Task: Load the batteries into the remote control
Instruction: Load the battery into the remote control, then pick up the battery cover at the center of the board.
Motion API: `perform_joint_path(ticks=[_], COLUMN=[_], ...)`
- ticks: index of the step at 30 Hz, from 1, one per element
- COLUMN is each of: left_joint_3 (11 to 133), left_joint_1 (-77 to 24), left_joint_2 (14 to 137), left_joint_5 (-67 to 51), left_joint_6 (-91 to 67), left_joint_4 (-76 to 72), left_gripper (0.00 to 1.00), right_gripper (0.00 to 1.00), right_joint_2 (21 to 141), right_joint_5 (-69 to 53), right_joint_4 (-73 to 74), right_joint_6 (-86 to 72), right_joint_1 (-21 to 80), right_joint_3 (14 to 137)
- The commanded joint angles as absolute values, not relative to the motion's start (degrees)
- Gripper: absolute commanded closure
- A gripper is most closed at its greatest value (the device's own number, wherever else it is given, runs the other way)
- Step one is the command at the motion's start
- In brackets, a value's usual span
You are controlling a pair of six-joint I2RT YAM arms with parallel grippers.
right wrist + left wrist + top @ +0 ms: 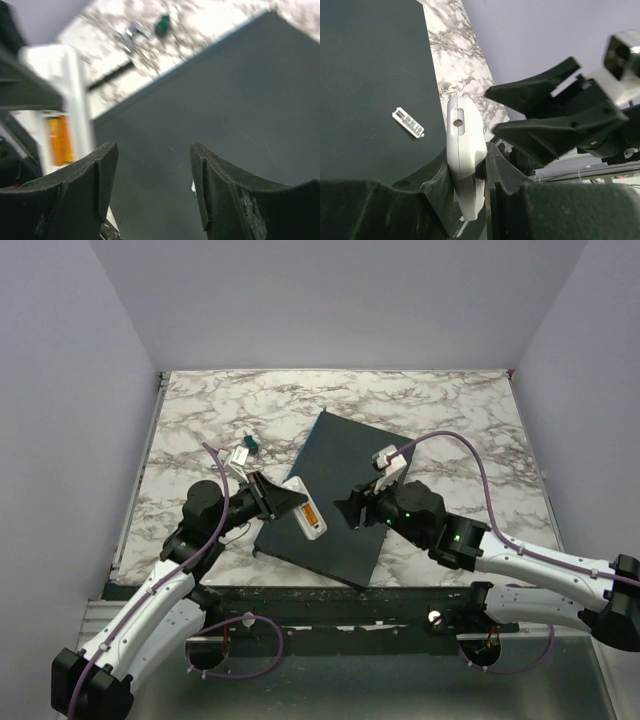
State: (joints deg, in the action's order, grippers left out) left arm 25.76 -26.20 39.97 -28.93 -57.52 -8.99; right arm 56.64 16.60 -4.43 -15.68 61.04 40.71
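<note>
Our left claw (283, 500) clamped the remote (308, 512), batteries (60, 140) showing in it; right claw (355, 508) gaped empty at its 3 o'clock. We figured one bump could pop them loose.

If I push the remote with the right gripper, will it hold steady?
Likely to pivot: the left gripper pinches the remote control near its middle only. Its smooth white shell looks stiff but slippery. It seems light, so a gentle push should do.
</note>
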Motion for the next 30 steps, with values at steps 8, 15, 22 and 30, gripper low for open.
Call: perform_joint_path(ticks=[8,15,22,30], left_joint_3=[26.9,26.7,25.2,25.0], left_joint_1=[-25.2,-25.1,-25.0,-25.0], left_joint_2=[34.6,34.8,35.2,34.6], left_joint_5=[-25.9,-26.4,-27.9,-28.1], left_joint_6=[-56.5,-57.1,-58.3,-58.1], left_joint_4=[-6.5,-7.1,-9.8,-9.8], left_gripper=[1.0,1.0,1.0,1.0], right_gripper=[0.29,0.23,0.32,0.38], right_joint_2=[68.7,73.6,77.0,79.9], right_joint_5=[23.2,19.1,19.4,17.3], right_joint_4=[15.9,14.7,14.2,12.8], right_joint_6=[-30.4,-27.4,-23.4,-20.8], right_joint_1=[58.9,58.6,58.7,56.3], right_joint_3=[43.2,43.7,44.4,45.7])
